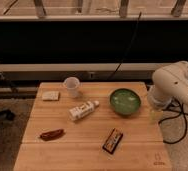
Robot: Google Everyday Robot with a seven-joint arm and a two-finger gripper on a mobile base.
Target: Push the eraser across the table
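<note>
Camera view shows the eraser [113, 140] lying flat on the table [87, 152], at about five o'clock from the middle of the top and near the front edge. It is a small black bar with an orange and white stripe. It lies slanted, with one end pointing to about one o'clock and the other to seven o'clock. It looks light and stiff, so a small nudge should make it slide. The wood looks smooth, so the eraser may slip fast, and it may spin if it is pushed near one end. It does not look like a thing that breaks. There is no need to pick it up. The best spot to touch is the middle of one long side, low down, so it goes straight. The gripper [155, 114] hangs at the right edge of the table, at about three o'clock, under the big white arm [177, 87] and well apart from the eraser. Whether it is apart or together cannot be told. A green bowl [125, 101] sits at about one o'clock, near the gripper, and a white tube [83, 110] lies near the middle. A push toward nine o'clock has bare wood ahead, but a reddish-brown thing [52, 134] lies far over at eight o'clock.
</note>
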